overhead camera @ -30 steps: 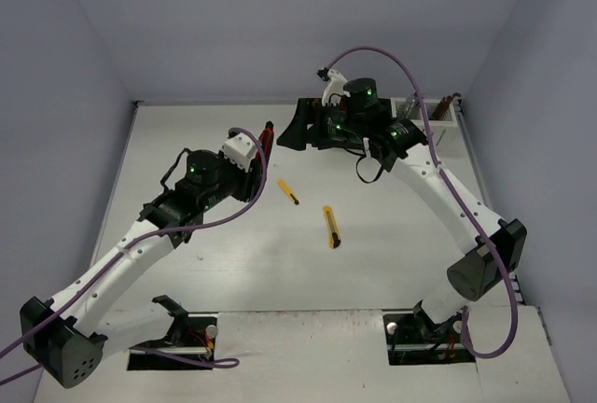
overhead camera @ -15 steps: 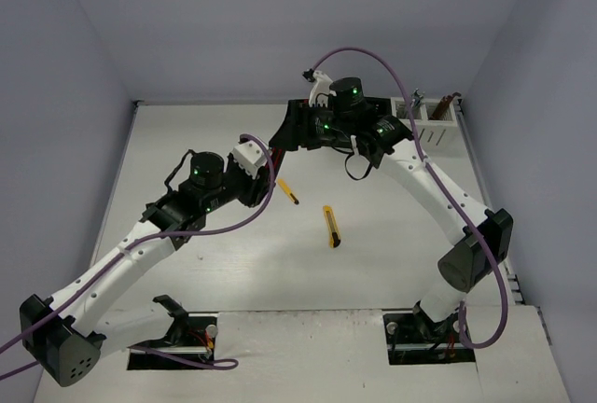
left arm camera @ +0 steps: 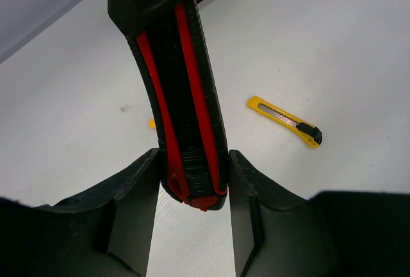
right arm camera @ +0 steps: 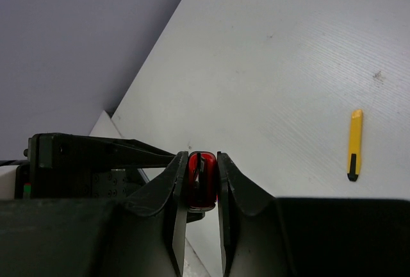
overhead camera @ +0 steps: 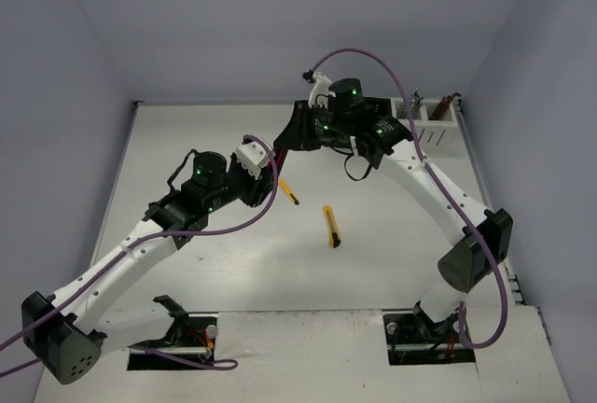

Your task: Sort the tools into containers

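Both pincers are gripping one red-black knife at once, holding it in the air above the tabletop near the far middle. The left pincer is clamping the knife's near end, its two fingers pressing against the ribbed sides. The right pincer is closing tight on the other end, with a sliver of red showing between its fingers. The knife is running between the two, its length curving slightly. Two yellow knives are lying flat on the tabletop below and nearer the bases: one just beside the left arm's wrist, the other a little further toward the right. The white box is sitting at the far right corner, with a few tools sticking up from it.
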